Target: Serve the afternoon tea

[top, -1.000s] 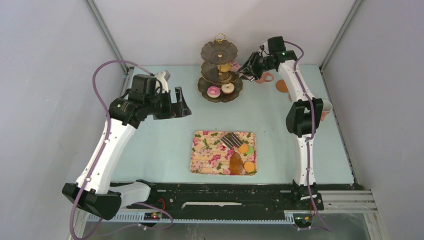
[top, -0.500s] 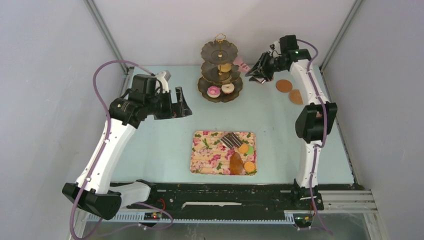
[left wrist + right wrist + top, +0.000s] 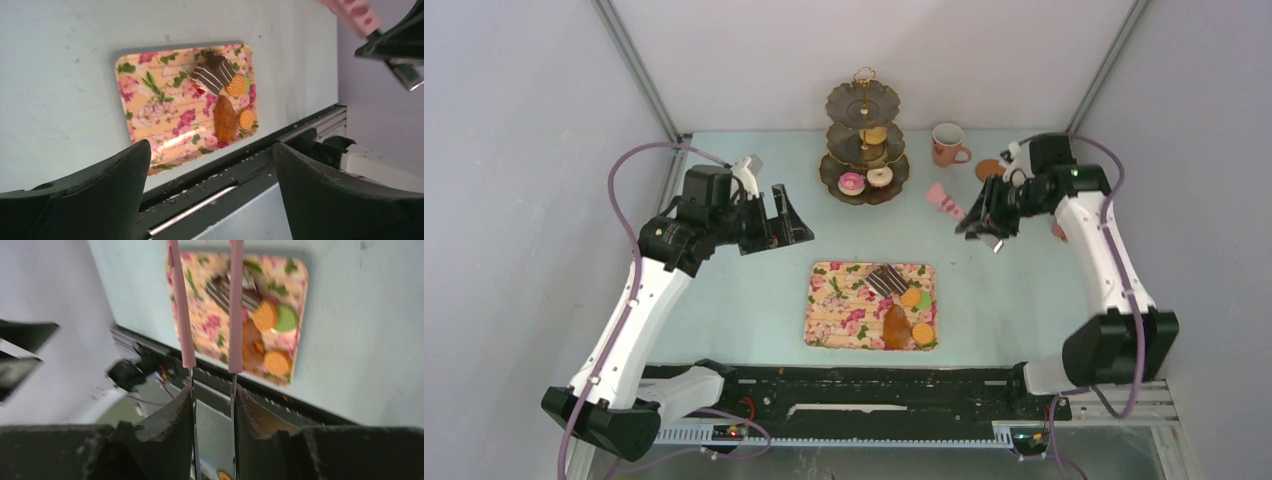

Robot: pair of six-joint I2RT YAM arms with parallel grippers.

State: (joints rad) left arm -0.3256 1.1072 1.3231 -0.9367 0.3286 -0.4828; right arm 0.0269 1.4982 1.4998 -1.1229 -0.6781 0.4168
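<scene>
A floral tray (image 3: 834,320) holds a striped chocolate slice (image 3: 885,280), orange (image 3: 911,297) and green (image 3: 925,300) macarons, another orange macaron (image 3: 922,333) and a brown croissant (image 3: 895,326). Pink (image 3: 851,183) and white (image 3: 880,177) donuts sit on the bottom tier of the stand (image 3: 864,100). A pink mug (image 3: 946,145) and a cork coaster (image 3: 988,170) are at the back right. My right gripper (image 3: 984,222) is shut on pink-handled tongs (image 3: 946,200), held in the air; its wrist view shows the tong arms (image 3: 187,305) above the tray (image 3: 210,325). My left gripper (image 3: 774,215) is open and empty, left of the stand.
The three-tier stand is at the back middle. The black base rail (image 3: 874,385) runs along the near edge, just in front of the tray. Grey walls close in both sides. The left wrist view shows the tray (image 3: 150,100) and part of the tongs.
My right arm has swung from the stand forward and to the right, carrying the tongs; the mug now shows. My left gripper has shifted slightly.
</scene>
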